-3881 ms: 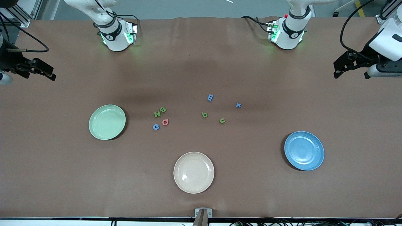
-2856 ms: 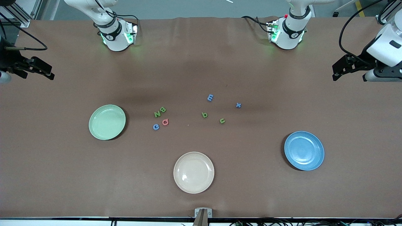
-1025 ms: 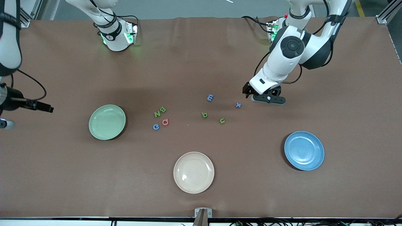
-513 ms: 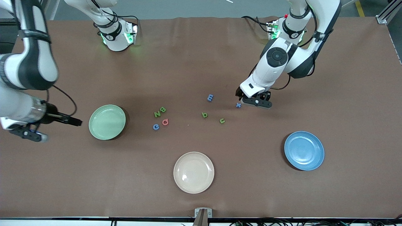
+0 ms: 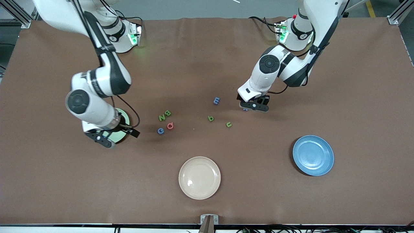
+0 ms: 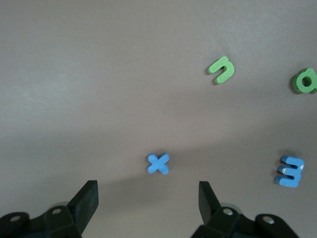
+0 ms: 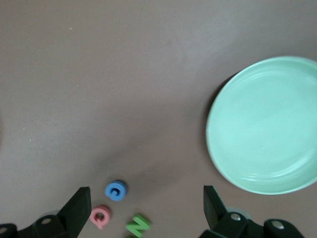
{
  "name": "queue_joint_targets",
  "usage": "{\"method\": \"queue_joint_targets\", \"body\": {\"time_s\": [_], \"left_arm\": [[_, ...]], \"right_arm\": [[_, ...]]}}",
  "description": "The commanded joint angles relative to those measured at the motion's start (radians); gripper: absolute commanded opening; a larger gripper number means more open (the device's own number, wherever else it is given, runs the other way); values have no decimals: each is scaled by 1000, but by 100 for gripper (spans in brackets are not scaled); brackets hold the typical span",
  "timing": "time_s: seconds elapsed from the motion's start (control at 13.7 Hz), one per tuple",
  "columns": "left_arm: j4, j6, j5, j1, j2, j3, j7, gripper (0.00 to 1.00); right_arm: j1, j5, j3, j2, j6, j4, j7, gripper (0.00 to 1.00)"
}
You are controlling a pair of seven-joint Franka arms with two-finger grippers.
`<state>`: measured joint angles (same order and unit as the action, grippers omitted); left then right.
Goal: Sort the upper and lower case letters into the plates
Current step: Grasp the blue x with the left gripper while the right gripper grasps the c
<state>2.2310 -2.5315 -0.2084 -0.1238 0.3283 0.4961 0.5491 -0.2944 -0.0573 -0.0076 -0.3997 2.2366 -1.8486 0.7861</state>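
light: even overhead | shadows: soft, under arms | focus: sharp | glare: faint

The left gripper [image 6: 148,210] is set over the small blue foam letter x [image 6: 158,164], which is framed between its spread fingers. The green foam letter n [image 6: 221,69] and blue foam letter m [image 6: 289,171] are found near it. The right gripper [image 7: 143,213] is held over the pale green round plastic plate [image 7: 267,126], beside the blue foam letter c [image 7: 115,190].
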Motion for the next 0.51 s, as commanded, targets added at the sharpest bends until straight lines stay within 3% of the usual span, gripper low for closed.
{"method": "queue_joint_targets", "body": {"time_s": [0.0, 0.44], "left_arm": [[-1, -50, -66, -4, 54, 1, 58, 86], [-11, -52, -177, 1, 123, 1, 143, 74]], "right_arm": [[-34, -1, -11, -89, 113, 0, 92, 98], [-91, -3, -9, -153, 248, -49, 222, 95]]}}
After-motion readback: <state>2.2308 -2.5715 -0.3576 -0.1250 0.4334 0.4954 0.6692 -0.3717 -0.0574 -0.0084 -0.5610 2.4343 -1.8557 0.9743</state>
